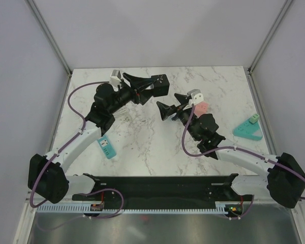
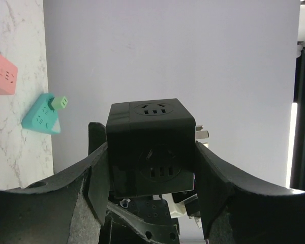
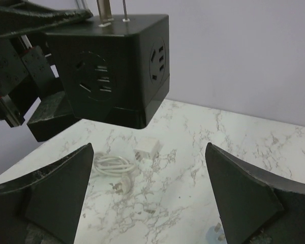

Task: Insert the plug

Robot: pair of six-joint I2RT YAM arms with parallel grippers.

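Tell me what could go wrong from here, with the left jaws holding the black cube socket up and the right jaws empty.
1. The white charger and its cable lie on the table close by the left arm, below the raised black cube socket. The right jaws, reaching down for it, might bump that arm.
2. The left jaws pinch only two faces of the cube, so plug pressure could twist it.

left pincer [image 2: 151, 155] clamps black socket cube [image 2: 152, 129] | teal adapter [image 2: 39, 116], pink cube [image 2: 1, 74] on the right
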